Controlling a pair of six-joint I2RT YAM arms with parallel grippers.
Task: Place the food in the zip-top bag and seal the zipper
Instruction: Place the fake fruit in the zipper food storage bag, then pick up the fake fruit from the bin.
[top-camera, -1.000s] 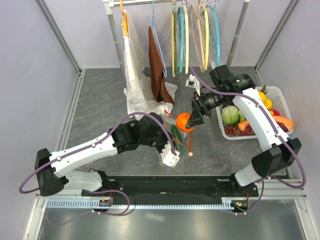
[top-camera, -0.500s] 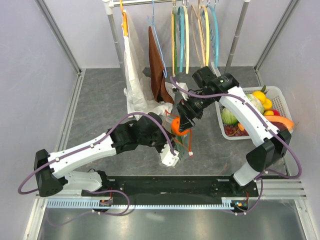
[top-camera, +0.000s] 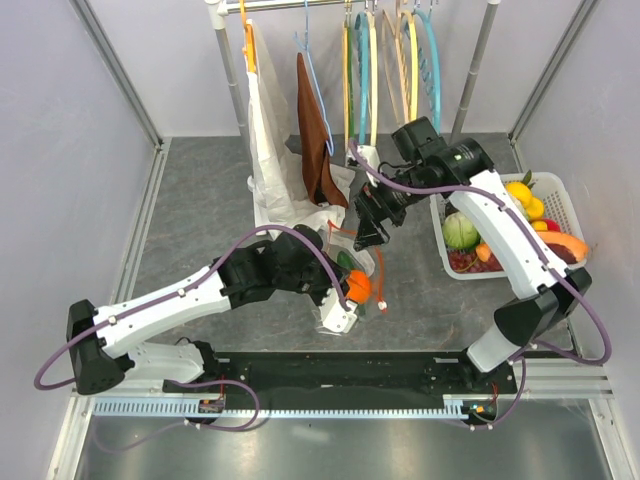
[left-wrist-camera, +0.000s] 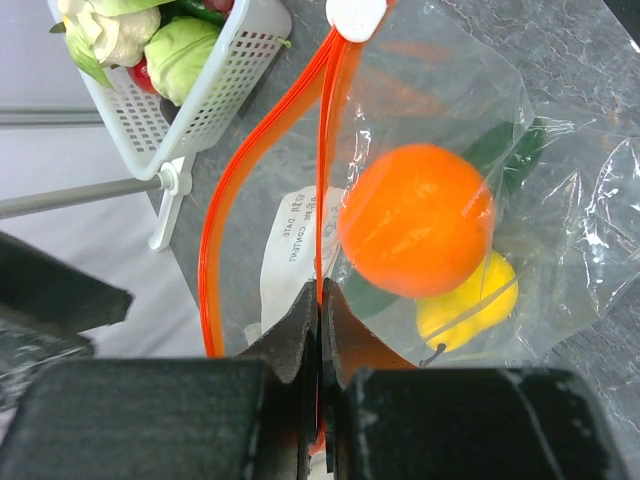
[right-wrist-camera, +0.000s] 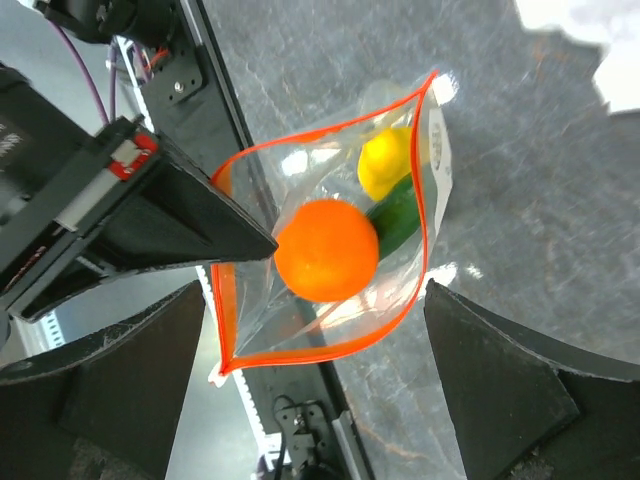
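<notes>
**Kid:** Question one: what is the left gripper (left-wrist-camera: 320, 318) doing?

**Helper:** It is pinching tight. Its two black fingers (left-wrist-camera: 290, 335) are squeezing together on the near rim of the zip-top bag (left-wrist-camera: 570, 230), right at the zipper (left-wrist-camera: 210, 300). It is still holding on just like a second ago, so the mouth of the bag is staying open.

**Kid:** Where is the bag hanging?

**Helper:** It is hanging over the grey table (top-camera: 200, 220), in the middle, just in front of the left arm.

**Kid:** And what is sitting inside it?

**Helper:** The orange (left-wrist-camera: 415, 220) is lying in there now. A second ago the right gripper was holding it up in the air over the open bag. Now it is resting against the yellow fruit (left-wrist-camera: 465, 312), and the cucumber (left-wrist-camera: 512, 152) is peeking out from behind.

**Kid:** So what is the right gripper (right-wrist-camera: 305, 385) doing?

**Helper:** It is hanging over the open bag with its jaws spread wide. It is holding nothing. It is also sitting farther back than before.

**Kid:** What is off to the right?

**Helper:** The white basket (top-camera: 566, 196) is staying put there, with the cabbage (top-camera: 461, 231) inside.
</notes>
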